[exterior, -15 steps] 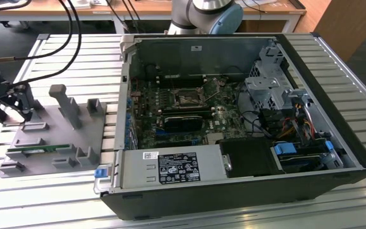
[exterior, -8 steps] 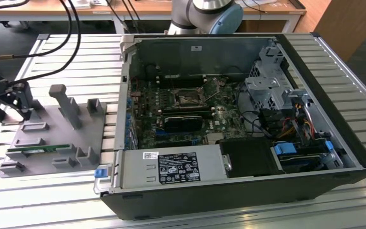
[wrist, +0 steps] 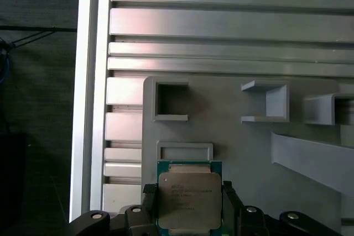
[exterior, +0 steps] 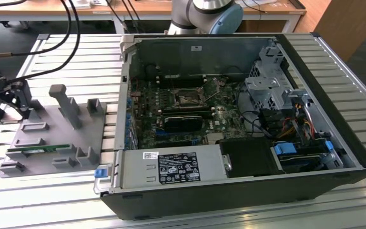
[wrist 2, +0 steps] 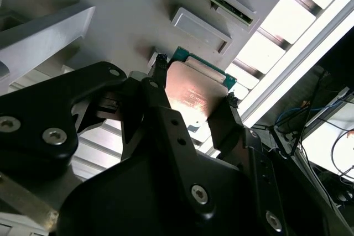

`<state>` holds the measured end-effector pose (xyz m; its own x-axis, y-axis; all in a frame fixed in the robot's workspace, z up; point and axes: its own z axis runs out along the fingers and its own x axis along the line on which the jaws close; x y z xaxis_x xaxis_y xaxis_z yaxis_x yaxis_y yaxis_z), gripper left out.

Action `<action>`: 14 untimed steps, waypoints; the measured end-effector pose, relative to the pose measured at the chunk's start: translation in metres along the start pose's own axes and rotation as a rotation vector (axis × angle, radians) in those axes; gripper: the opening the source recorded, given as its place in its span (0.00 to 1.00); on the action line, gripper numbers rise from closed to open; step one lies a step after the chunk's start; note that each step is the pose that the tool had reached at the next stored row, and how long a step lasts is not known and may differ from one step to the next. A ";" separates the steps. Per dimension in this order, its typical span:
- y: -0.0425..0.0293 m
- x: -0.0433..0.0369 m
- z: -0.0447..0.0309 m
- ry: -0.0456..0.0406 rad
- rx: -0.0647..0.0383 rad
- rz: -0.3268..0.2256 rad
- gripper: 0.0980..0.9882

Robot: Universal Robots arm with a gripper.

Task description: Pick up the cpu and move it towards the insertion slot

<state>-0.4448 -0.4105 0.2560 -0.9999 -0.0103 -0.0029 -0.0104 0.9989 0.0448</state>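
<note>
Two dark fingers (wrist 2: 159, 84) of the gripper (wrist: 189, 192) press against opposite edges of the cpu (wrist: 189, 200). They pinch it with its shiny metal top facing the wrist cameras and a strip of green board showing along one edge. In both wrist views the cpu sits squarely between the fingers, directly over the grey tray (exterior: 46, 136) of holders. It is just beside a low rectangular frame (wrist: 185, 151) moulded into that tray. Whether it has cleared the tray's surface I cannot tell. In the exterior view the gripper hangs low over the tray's corner at the exterior view's left. The memory stick (exterior: 34, 150) lies in its own holder, apart from the gripper.

The step in hand, as I judge it, is the pick-up: the grasp is made, the carry not yet done. The insertion slot (exterior: 187, 98) lies well apart, on the board inside the open computer case (exterior: 234, 202). The case's side wall and a stretch of slatted counter (exterior: 75, 62) lie between. Getting there looks to call for a straight lift clear of the tray's upright posts (exterior: 65, 102) and a level cpu. It also needs a firm but gentle pinch and enough height to pass over the case wall.
</note>
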 end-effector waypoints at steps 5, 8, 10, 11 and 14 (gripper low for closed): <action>0.0003 0.0000 -0.0025 0.0001 0.000 0.000 0.50; 0.0005 0.0000 -0.0041 0.0001 0.000 0.000 0.50; 0.0007 0.0000 -0.0051 0.0001 0.000 0.000 0.50; 0.0007 0.0000 -0.0057 0.0001 0.000 0.000 0.50; 0.0010 0.0000 -0.0071 0.0001 0.000 0.000 0.50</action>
<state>-0.4448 -0.4099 0.2631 -0.9999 -0.0103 -0.0029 -0.0104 0.9989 0.0447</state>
